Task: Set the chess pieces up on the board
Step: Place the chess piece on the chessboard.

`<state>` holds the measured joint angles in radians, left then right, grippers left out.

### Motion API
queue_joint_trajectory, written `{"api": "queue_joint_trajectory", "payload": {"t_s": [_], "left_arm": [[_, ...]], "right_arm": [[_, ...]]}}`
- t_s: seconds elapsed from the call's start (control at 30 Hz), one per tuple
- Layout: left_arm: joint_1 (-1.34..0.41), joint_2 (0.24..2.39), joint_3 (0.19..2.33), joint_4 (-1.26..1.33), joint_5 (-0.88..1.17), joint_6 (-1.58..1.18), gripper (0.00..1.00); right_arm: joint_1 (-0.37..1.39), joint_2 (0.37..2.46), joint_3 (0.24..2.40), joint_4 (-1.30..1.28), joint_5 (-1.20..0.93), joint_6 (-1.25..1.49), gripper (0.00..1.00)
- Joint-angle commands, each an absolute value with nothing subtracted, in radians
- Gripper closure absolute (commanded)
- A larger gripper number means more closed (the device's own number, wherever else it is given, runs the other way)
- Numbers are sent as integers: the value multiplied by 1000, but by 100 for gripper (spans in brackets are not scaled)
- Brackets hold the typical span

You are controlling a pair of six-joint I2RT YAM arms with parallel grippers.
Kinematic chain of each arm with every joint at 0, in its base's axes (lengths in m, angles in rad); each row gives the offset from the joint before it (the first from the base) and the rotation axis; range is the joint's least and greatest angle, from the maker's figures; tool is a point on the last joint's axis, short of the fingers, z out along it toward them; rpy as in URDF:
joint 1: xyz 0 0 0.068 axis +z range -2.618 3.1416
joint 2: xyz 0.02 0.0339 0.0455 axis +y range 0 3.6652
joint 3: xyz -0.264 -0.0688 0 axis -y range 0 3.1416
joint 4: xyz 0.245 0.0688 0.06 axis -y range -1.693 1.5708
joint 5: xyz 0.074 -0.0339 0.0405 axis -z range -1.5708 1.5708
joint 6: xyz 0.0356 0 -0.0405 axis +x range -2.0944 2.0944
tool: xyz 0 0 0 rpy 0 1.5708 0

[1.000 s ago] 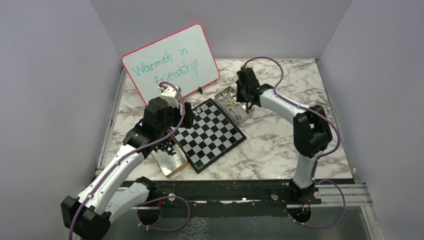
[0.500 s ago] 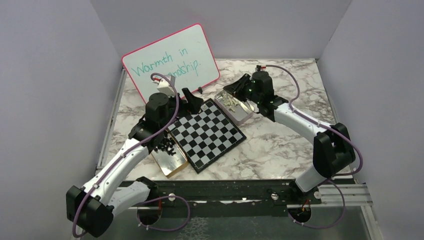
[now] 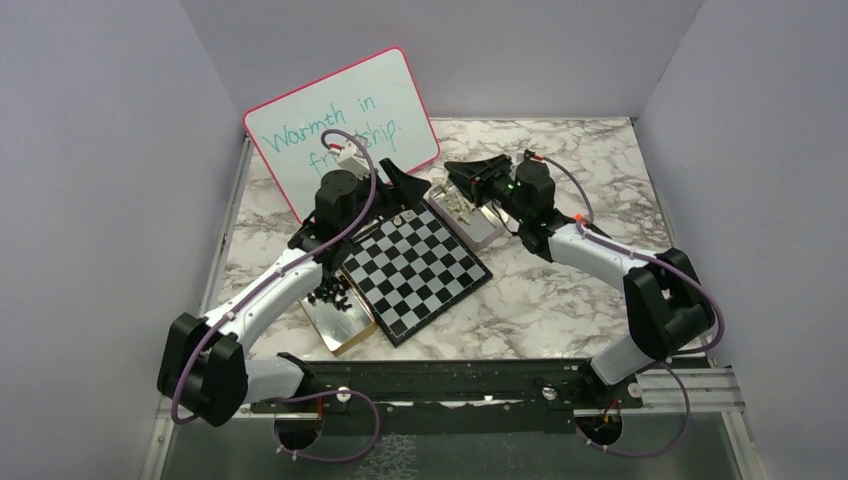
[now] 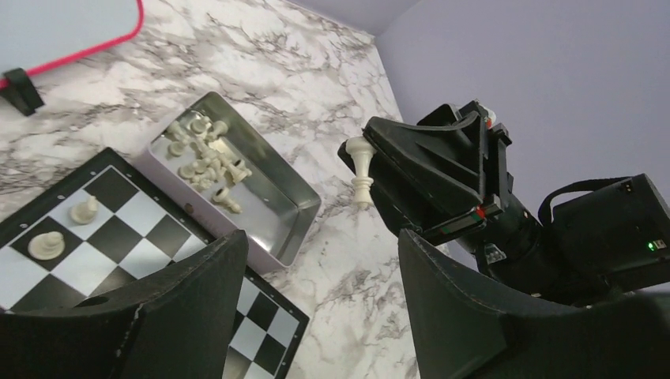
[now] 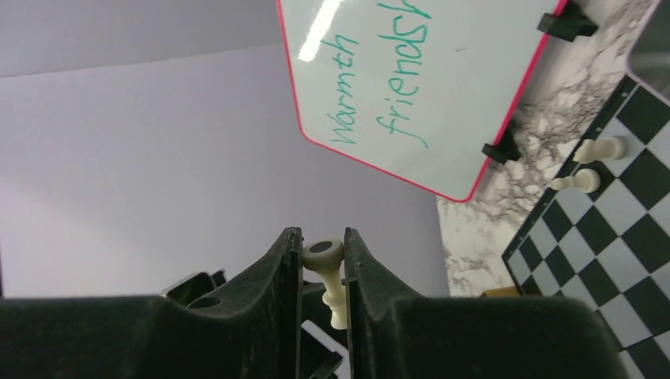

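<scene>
Over the marble table, the right gripper clamps a cream piece by its base, head hanging down, aloft past the board's far corner, squarely facing the left gripper's wide, empty jaws close by.

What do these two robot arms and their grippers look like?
The left arm and right arm are white tubes with chunky black joints, a thin purple cable looping along each. The left gripper and right gripper have matte black wedge-shaped fingers.
</scene>
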<state>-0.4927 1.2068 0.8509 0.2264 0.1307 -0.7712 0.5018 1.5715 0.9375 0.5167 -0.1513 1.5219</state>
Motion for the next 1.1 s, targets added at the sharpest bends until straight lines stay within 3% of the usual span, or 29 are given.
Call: {"api": "queue_joint_trajectory", "payload": {"t_s": [0.0, 0.67, 1.07], "left_arm": [[-493, 1273, 926, 339, 244, -855, 31], [-530, 1402, 964, 519, 318, -978, 37], [-537, 1470, 971, 569, 355, -996, 51]], "right_arm": [[498, 1522, 911, 650, -153, 1656, 84], [499, 1480, 860, 737, -106, 1731, 84], [499, 1491, 839, 750, -110, 1728, 84]]}}
